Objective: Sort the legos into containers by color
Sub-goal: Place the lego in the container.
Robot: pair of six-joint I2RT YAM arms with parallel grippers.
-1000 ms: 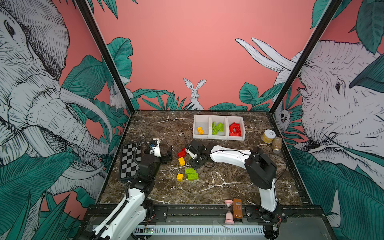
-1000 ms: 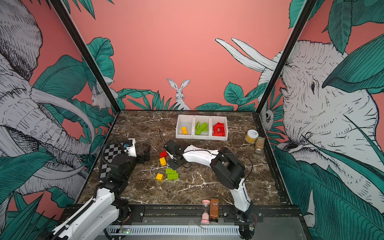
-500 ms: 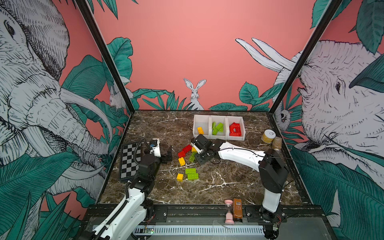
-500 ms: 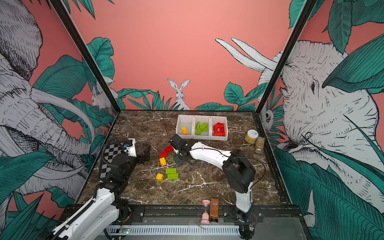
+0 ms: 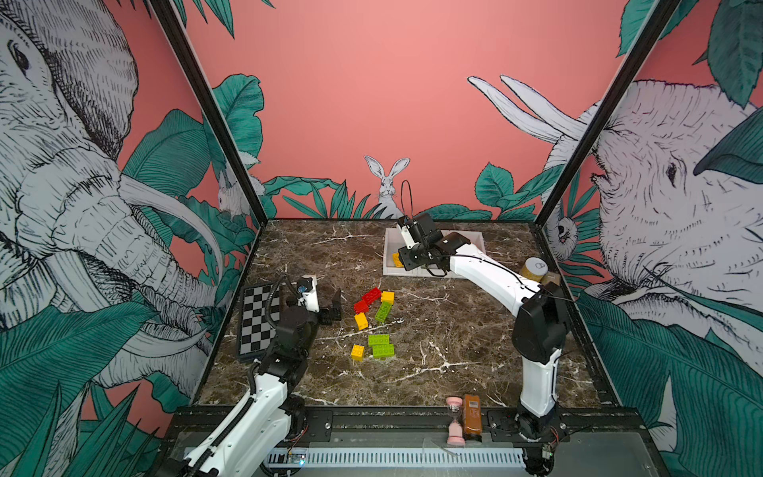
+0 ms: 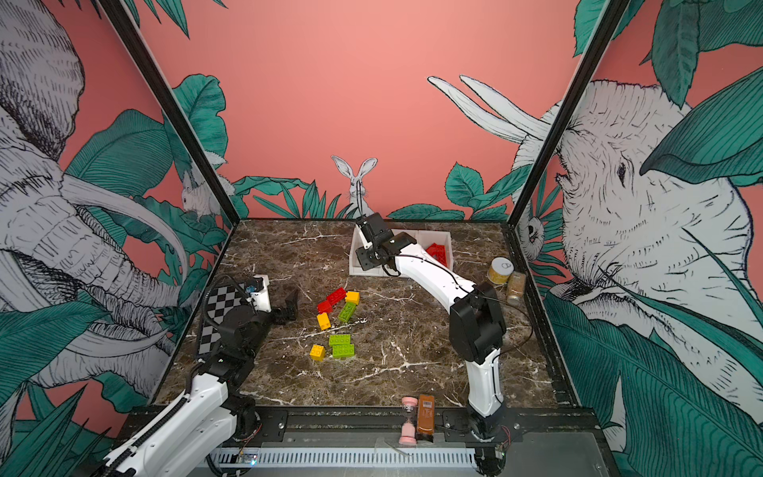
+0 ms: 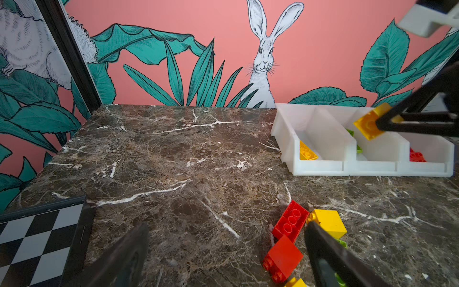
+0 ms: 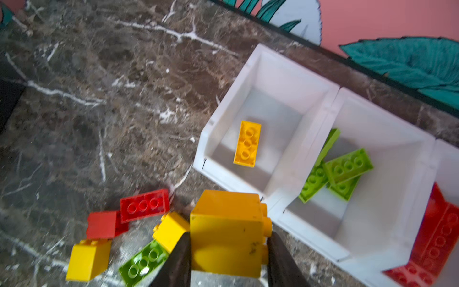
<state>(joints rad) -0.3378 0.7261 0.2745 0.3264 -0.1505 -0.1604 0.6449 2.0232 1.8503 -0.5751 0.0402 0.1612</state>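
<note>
Over the left part of the containers (image 5: 388,270) at the far side of the tabletop (image 5: 454,338), the right gripper (image 8: 227,248) is clamped on a yellow brick (image 8: 226,223), raised above the bins. Another yellow piece (image 8: 247,144) lies in the left bin, green pieces (image 8: 347,166) in the middle, red pieces (image 8: 437,236) in the right. Nearer and leftward, the left gripper (image 7: 224,227) stands wide and empty beside the loose legos (image 5: 373,318) — red, yellow, green — scattered mid-tabletop.
</note>
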